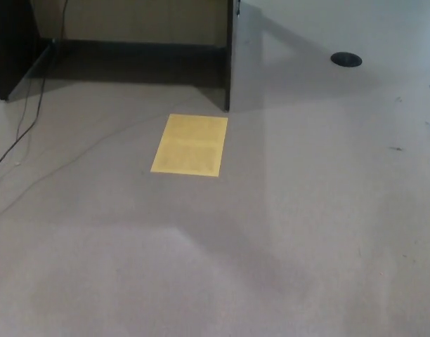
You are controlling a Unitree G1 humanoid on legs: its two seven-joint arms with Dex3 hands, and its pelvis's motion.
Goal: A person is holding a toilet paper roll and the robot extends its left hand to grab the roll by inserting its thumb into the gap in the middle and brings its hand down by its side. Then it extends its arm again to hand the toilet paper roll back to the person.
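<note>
No toilet paper roll shows in the head view, and no person either. Neither of my hands nor any part of my arms is in the picture. Only the grey carpeted floor [306,232] lies before me.
A yellow sheet [190,144] lies flat on the floor at centre left. A dark partition edge [228,56] stands behind it, with a shadowed recess [131,60] to its left. A black cable [22,126] trails along the left. A round black floor disc [346,59] sits at upper right.
</note>
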